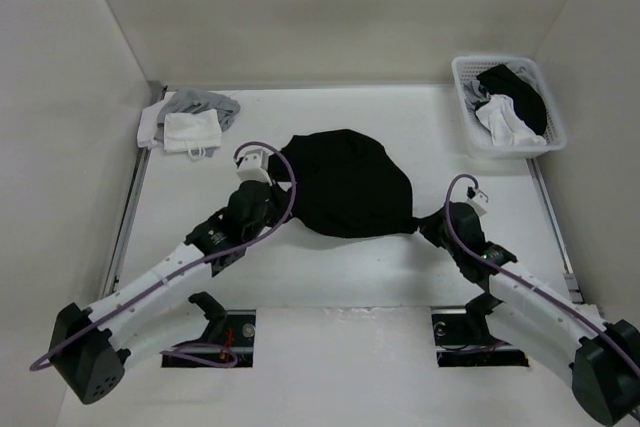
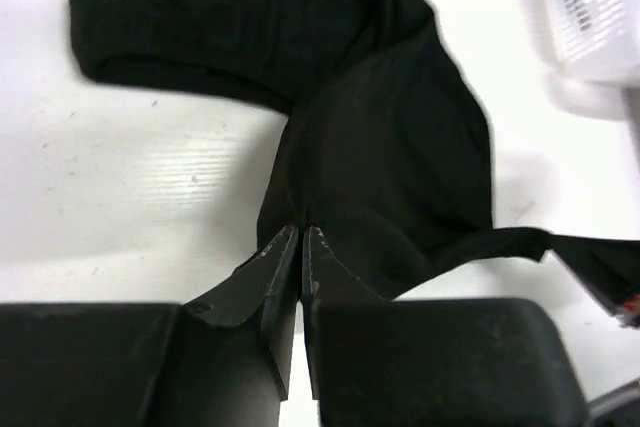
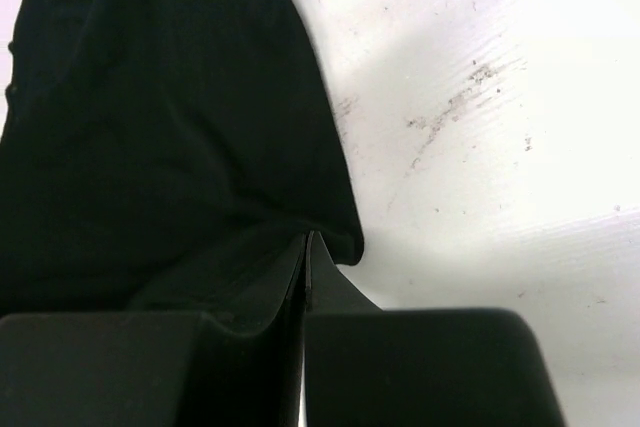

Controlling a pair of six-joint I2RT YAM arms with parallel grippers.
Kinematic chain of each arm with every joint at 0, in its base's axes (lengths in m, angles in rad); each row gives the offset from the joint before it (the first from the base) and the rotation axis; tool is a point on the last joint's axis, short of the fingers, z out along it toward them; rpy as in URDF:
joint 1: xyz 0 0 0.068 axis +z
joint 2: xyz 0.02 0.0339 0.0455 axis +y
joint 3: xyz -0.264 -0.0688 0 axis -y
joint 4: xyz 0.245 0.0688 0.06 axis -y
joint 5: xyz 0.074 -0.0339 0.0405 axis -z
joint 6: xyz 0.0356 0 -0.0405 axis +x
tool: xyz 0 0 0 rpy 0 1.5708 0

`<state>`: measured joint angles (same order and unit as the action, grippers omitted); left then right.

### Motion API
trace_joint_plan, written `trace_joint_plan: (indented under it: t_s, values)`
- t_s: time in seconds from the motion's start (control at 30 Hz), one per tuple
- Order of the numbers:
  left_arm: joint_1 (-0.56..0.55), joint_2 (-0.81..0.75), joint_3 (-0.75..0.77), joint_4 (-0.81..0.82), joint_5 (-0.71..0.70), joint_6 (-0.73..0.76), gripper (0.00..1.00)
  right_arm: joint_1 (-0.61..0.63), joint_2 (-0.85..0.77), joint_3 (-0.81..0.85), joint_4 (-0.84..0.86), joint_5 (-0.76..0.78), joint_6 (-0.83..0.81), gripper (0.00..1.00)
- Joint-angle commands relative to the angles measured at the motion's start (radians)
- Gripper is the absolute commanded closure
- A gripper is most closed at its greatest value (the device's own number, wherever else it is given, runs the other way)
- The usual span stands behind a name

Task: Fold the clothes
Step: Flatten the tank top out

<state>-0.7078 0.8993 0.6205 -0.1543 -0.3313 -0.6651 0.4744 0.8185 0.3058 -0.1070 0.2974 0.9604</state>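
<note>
Starting w/ top view: white tabletop (image 1: 350, 277) carries a basket (image 1: 463, 102) at the far-right corner, w/ a black-and-white bundle (image 1: 510, 107) in it. A white cloth (image 1: 192, 132) lies touching a grey garment (image 1: 205, 102) at the far-left corner. Both lots are well apart from the shirt (image 1: 345, 182), and nothing lies betw. them and it. Shirt sits mid-tabletop as a rounded black heap, betw. left arm (image 1: 170, 272) and right arm (image 1: 530, 297). Its near-right corner is drawn out into a thin tail toward right arm. Fingertips can't be made out here, black on black.

Left wrist view: basket shows blurred at top right, apart from shirt. Left claw (image 2: 300, 232) has fingers pressed nearly together, pinching shirt's near edge. Fabric fans out from the tips, one fold running off left. A thin strip stretches right to a dark shape cut off at frame edge; can't tell what it is.

Right wrist view: bare, scuffed tabletop on the right. Right claw (image 3: 306, 237) is pressed together on shirt's corner. Fabric fills the left half, cut off at top and left. How much cloth sits betw. the fingers is hidden.
</note>
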Motion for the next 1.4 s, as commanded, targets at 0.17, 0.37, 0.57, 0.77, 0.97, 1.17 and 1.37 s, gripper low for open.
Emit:
trace_joint_plan:
  t_s: [0.17,0.37,0.57,0.77,0.97,1.17,1.37]
  values:
    - [-0.002,0.224,0.034,-0.088,-0.026,0.016,0.95,0.016,-0.016,-0.008,0.058,-0.014,-0.014,0.99]
    - [-0.014,0.104,-0.005,-0.215,-0.017,-0.054,0.94,0.017,-0.048,-0.011,0.038,-0.014,-0.025,0.99]
    - [0.095,0.199,-0.047,-0.11,0.032,-0.033,0.91,0.011,0.062,0.026,0.095,-0.018,-0.066,0.99]
    - [0.228,0.395,-0.002,0.134,0.092,-0.007,0.76,-0.009,0.166,0.064,0.164,-0.035,-0.084,0.99]
    - [0.23,0.213,-0.06,0.206,0.029,-0.011,0.56,-0.02,0.117,0.044,0.148,-0.04,-0.098,0.99]
    - [0.244,-0.052,-0.237,-0.006,-0.023,-0.088,0.67,-0.013,0.097,0.026,0.158,-0.049,-0.098,0.99]
    - [0.25,-0.162,-0.3,-0.143,0.058,-0.237,0.64,-0.009,0.085,0.024,0.156,-0.05,-0.1,0.99]
